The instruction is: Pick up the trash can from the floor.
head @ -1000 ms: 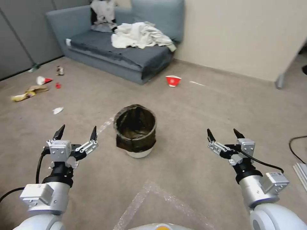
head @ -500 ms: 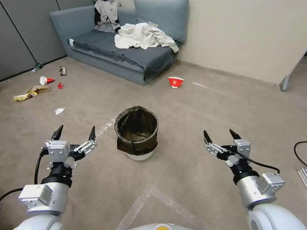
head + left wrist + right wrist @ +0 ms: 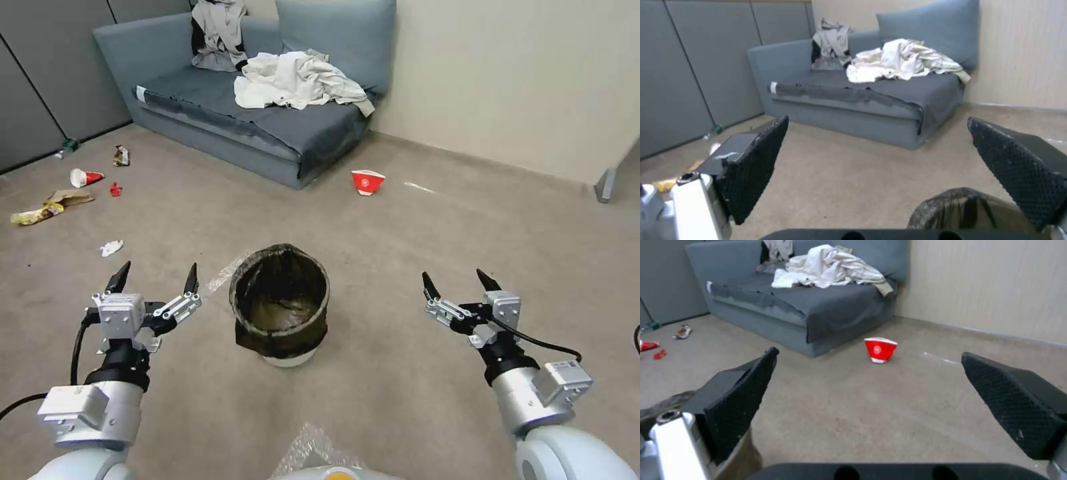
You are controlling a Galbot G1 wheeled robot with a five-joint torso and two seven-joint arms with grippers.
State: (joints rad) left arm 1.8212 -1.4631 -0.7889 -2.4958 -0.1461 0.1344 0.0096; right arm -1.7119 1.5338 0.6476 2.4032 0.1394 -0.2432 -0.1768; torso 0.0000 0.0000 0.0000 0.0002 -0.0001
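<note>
Whole view shifts closer, so trash can (image 3: 280, 305) sits between left pincer (image 3: 155, 279) and right pincer (image 3: 461, 283), both spread wide, nothing grabbed yet.

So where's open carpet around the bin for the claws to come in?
Bare floor lies on both sides of the trash can: between it and the open left claw, and between it and the open right claw. Carpet beyond it is free up to the red cup and sofa. Litter crowds the far left.
</note>
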